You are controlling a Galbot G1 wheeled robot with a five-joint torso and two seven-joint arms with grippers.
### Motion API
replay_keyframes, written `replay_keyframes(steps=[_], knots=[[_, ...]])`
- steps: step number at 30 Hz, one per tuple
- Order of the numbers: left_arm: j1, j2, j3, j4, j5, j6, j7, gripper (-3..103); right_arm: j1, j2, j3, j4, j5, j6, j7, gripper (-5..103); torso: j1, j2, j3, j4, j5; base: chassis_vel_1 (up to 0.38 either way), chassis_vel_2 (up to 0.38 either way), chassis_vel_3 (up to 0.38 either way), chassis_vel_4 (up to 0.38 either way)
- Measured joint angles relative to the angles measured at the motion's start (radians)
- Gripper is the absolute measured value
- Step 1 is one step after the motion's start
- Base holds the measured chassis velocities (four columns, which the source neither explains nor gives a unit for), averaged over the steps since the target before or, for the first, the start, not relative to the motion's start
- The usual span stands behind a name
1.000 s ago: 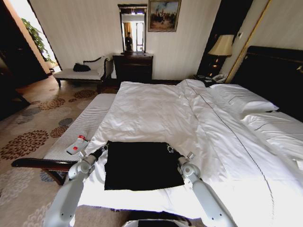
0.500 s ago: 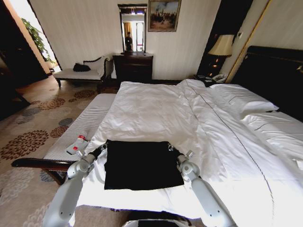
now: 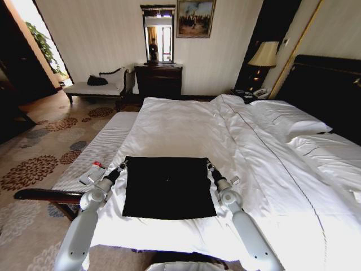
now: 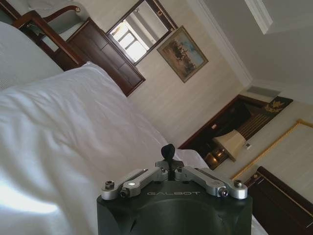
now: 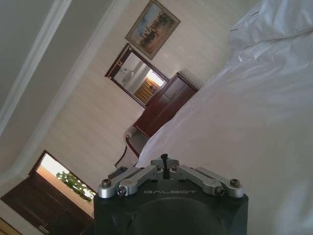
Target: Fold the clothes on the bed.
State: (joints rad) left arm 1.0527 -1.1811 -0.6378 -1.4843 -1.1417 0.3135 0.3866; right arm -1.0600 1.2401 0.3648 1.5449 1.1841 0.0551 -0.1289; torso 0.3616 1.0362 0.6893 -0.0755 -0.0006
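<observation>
Folded, one black T-shirt (image 3: 168, 187) hides its lettering on the bed (image 3: 265, 169); your left gripper (image 3: 122, 165) and right gripper (image 3: 208, 165) each pinch a far corner shut.

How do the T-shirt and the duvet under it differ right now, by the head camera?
The T-shirt is black; the duvet is white. The T-shirt lies as a small, neat rectangle near the bed's foot edge, while the duvet spreads across most of the bed. The T-shirt looks smooth; the duvet is creased. The left gripper and right gripper sit at the T-shirt's far corners. Both are soft fabric.
</observation>
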Motion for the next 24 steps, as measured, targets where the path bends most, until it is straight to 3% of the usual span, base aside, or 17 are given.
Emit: replay_keyframes(steps=[4, 6, 8, 10, 17, 24], knots=[[0.003, -0.002, -0.005, -0.008, -0.003, -0.003, 0.009, 1, -0.002, 0.002, 0.001, 0.002, 0.004, 0.020, -0.033, 1, 0.000, 0.000, 0.000, 0.0000, 0.0000, 0.000, 0.000, 0.000, 0.000], [0.012, -0.006, -0.018, -0.030, -0.008, -0.012, 0.025, 1, -0.011, 0.002, 0.006, 0.020, 0.006, 0.066, -0.088, 1, 0.000, 0.000, 0.000, -0.0001, 0.0000, 0.000, 0.000, 0.000, 0.000], [0.045, -0.019, -0.056, -0.101, -0.017, -0.027, 0.069, 1, -0.038, -0.001, 0.023, 0.078, 0.015, 0.107, -0.143, 1, 0.000, 0.000, 0.000, -0.0001, 0.0001, 0.000, 0.000, 0.000, 0.000], [0.051, -0.021, -0.061, -0.114, -0.021, -0.028, 0.074, 1, -0.043, -0.002, 0.026, 0.090, 0.020, 0.110, -0.148, 1, 0.000, 0.000, 0.000, 0.0000, 0.0001, 0.000, 0.000, 0.000, 0.000], [0.125, -0.018, -0.128, -0.322, -0.104, -0.028, 0.087, 1, -0.099, -0.035, 0.104, 0.229, 0.060, 0.152, -0.238, 1, 0.000, 0.000, 0.000, -0.0002, 0.0001, 0.000, 0.000, 0.000, 0.000], [0.173, 0.003, -0.175, -0.476, -0.168, -0.011, 0.075, 1, -0.146, -0.042, 0.160, 0.342, 0.079, 0.151, -0.243, 1, 0.000, 0.000, 0.000, -0.0001, 0.0002, 0.000, 0.000, 0.000, 0.000]])
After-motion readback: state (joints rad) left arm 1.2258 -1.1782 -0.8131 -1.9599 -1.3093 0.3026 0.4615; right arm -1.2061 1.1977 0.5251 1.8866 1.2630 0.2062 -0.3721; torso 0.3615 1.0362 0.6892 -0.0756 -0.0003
